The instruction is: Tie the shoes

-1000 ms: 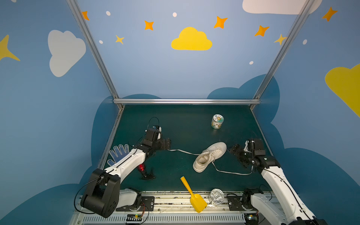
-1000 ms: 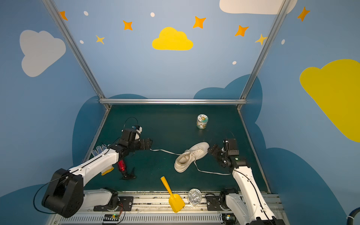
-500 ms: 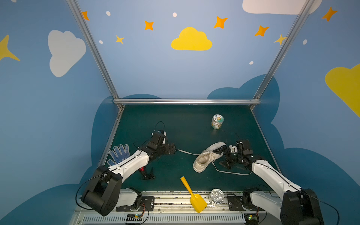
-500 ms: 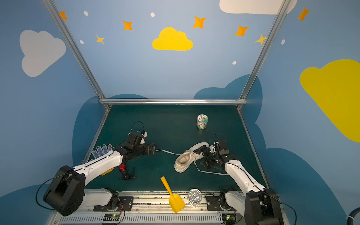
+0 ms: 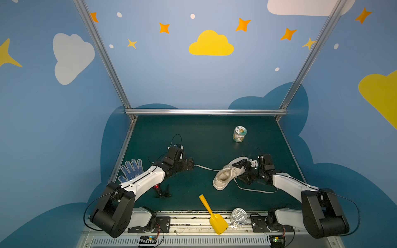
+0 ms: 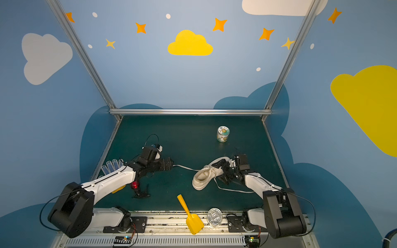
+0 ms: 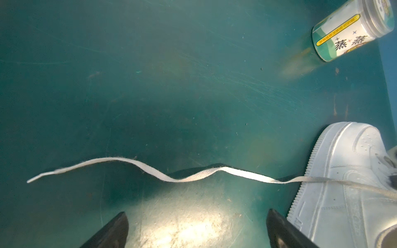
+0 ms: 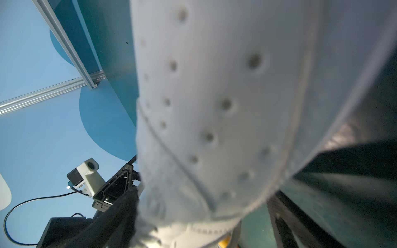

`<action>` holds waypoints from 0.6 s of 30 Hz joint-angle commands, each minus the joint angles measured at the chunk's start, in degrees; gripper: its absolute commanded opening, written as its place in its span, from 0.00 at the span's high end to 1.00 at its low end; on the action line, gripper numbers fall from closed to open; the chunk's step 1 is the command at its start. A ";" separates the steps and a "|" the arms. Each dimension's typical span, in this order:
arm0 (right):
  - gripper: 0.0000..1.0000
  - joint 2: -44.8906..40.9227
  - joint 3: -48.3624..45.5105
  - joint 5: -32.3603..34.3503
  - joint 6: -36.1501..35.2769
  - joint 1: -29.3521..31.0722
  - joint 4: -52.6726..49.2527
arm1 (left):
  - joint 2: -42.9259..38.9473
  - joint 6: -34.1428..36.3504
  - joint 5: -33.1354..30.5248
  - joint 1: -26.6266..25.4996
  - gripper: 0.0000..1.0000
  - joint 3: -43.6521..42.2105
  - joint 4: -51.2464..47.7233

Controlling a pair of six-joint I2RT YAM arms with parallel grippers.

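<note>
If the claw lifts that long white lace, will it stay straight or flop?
Probably flops: the lace is a thin flat ribbon lying in waves on the table, so it should droop either side of the left gripper. It looks very light. Its other end runs to the sneaker, so a hard pull might drag that.

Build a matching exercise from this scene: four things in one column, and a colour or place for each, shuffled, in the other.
1 sneaker
2 jar
3 shovel
4 glove

A yellow, nearest the front
B blue-dotted, far left
C upright, farthest back
D white, untied, in the middle

Pairs: 1-D, 2-C, 3-A, 4-B
</note>
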 commanded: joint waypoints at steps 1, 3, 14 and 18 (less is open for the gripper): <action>0.08 3.81 1.93 -3.43 -3.46 0.50 3.24 | 0.79 1.67 -2.26 -1.45 0.01 3.74 -3.02; 0.08 6.70 3.70 -5.43 -5.00 0.80 3.94 | 1.53 3.29 -3.23 -2.15 0.01 4.95 -4.54; 0.08 18.93 11.37 -10.77 -1.52 4.90 12.74 | 0.98 3.50 -3.30 -2.65 0.01 5.40 -5.66; 0.08 21.96 14.65 -11.22 -0.30 7.09 14.37 | 0.06 3.55 -4.11 -2.66 0.01 4.87 -6.38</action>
